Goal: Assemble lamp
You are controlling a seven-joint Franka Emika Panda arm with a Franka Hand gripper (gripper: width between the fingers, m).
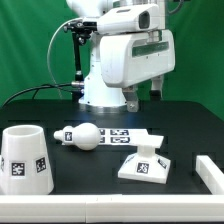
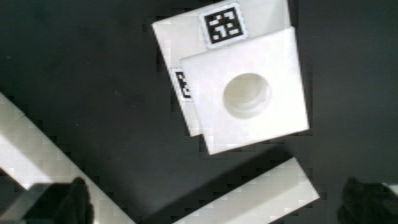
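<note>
The lamp base point(image 1: 145, 166), a flat white square with a raised socket and tags, lies on the black table at the exterior view's right. The round-headed bulb point(image 1: 82, 136) lies on its side near the middle. The big tapered shade point(image 1: 25, 158) stands at the exterior view's left front. My gripper point(image 1: 144, 97) hangs open and empty well above the table, behind the base. In the wrist view the base point(image 2: 222, 45) lies ahead of the gripper point(image 2: 214, 205) with its round socket hole point(image 2: 244, 92) showing. The dark fingertips point(image 2: 54, 205) stand wide apart with nothing between them.
The marker board point(image 1: 128, 134) lies flat behind the base, beside the bulb. A white raised bar point(image 1: 210, 172) sits at the exterior view's right front edge. White strips point(image 2: 267, 195) cross the wrist view near the fingers. The robot's base point(image 1: 100, 90) stands at the back.
</note>
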